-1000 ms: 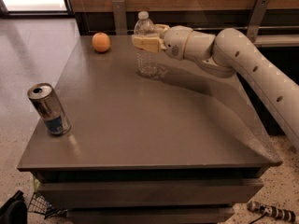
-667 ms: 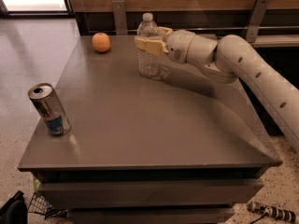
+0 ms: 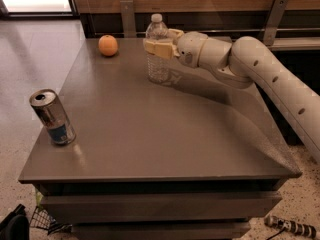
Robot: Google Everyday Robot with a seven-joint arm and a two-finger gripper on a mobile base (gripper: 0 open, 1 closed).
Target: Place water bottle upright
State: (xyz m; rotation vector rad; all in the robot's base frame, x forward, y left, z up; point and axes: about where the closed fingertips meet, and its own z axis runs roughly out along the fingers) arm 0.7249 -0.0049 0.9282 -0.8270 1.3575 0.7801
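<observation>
The water bottle is clear and ribbed with a white cap. It stands upright on the grey table near the far edge, at the middle. My gripper reaches in from the right at the bottle's upper body. Its tan fingers sit on either side of the bottle, half open. The bottle's base rests on the tabletop.
An orange lies at the far left of the table. A silver drink can with a blue label stands near the left front edge. A wooden wall with metal brackets runs behind the table. My white arm spans the right side.
The gripper and forearm have shifted only slightly at the bottle. The bottle stays upright in the same spot.
</observation>
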